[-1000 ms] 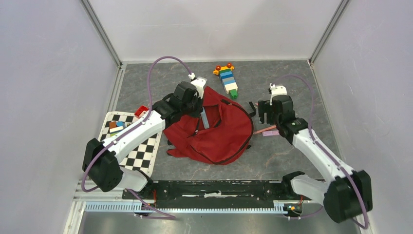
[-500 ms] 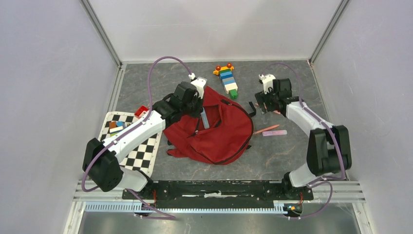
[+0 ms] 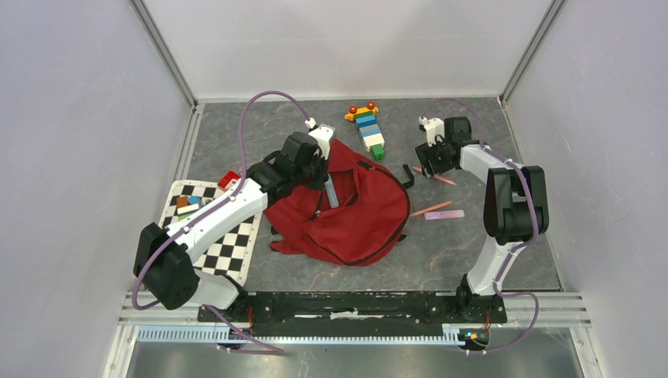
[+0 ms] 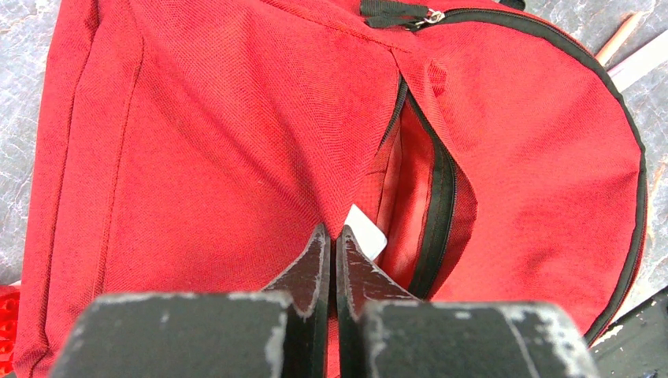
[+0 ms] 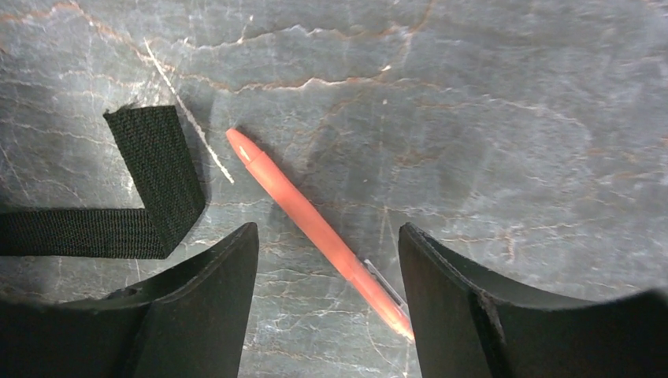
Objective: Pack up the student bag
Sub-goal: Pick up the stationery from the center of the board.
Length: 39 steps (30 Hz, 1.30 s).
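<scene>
The student bag [image 4: 236, 118] looks soft and limp, best held at its zip edge, where the left pincer [image 4: 331, 246] is closed on cloth. The right pincer [image 5: 327, 236] gapes empty above a pen [image 5: 287, 193].

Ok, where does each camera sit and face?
Top external: above, behind the bases, looking down at the table; both arms show.
Left wrist: on the left arm, facing the student bag; shut left gripper shows.
Right wrist: on the right arm, facing down at an orange pen; open right gripper shows.
Shared: top and left see the bag; top and right, the pen.
</scene>
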Tool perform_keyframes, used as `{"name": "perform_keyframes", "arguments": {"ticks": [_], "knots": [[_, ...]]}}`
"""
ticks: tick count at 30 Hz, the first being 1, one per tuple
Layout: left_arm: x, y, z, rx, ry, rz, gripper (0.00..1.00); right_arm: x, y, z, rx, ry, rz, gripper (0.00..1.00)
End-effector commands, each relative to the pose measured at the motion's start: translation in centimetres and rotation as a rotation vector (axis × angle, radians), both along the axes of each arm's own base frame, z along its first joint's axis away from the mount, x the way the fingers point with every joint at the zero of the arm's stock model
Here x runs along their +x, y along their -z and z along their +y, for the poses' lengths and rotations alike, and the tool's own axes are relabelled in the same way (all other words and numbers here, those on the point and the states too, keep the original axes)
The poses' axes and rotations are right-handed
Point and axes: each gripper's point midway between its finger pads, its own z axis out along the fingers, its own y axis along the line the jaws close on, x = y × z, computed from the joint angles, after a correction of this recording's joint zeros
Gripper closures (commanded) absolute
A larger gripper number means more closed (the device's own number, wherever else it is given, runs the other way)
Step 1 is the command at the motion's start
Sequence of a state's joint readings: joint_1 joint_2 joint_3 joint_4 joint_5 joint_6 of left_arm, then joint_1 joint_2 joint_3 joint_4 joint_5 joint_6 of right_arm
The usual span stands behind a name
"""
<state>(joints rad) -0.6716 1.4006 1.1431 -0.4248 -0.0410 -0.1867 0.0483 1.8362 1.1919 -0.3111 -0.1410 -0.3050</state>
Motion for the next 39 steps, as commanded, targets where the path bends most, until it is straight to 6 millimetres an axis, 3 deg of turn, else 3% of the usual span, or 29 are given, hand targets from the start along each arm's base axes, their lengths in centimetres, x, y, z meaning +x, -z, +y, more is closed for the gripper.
{"name": "perform_keyframes", "arguments": {"ticks": [1,10,15,33,36,39], "knots": [[0.0,-1.8,-1.2,-0.082,-0.006,-0.001,0.98,0.5,0.3,0.7,0.028,-0.043,0.015,0.31],[0.1,-1.6,-1.1,-0.057,0.017,-0.012,0.98,-1.5,0.9,0.5,0.024,-0.032,0.03,0.46],[0.1,-1.5,-1.1,-0.054,0.015,-0.01,0.98,-1.9,1.3,0.3,0.014,-0.024,0.049,0.49],[0.1,-1.5,-1.2,-0.054,0.014,-0.009,0.98,-5.1,0.5,1.4,0.06,0.072,0.115,0.98],[0.2,-1.5,-1.1,-0.053,0.012,-0.01,0.98,-5.5,0.3,1.5,0.073,0.106,0.117,1.0],[0.2,-1.5,-1.0,-0.05,0.008,-0.014,0.98,-5.6,-1.6,1.2,0.078,0.156,0.075,1.0]]}}
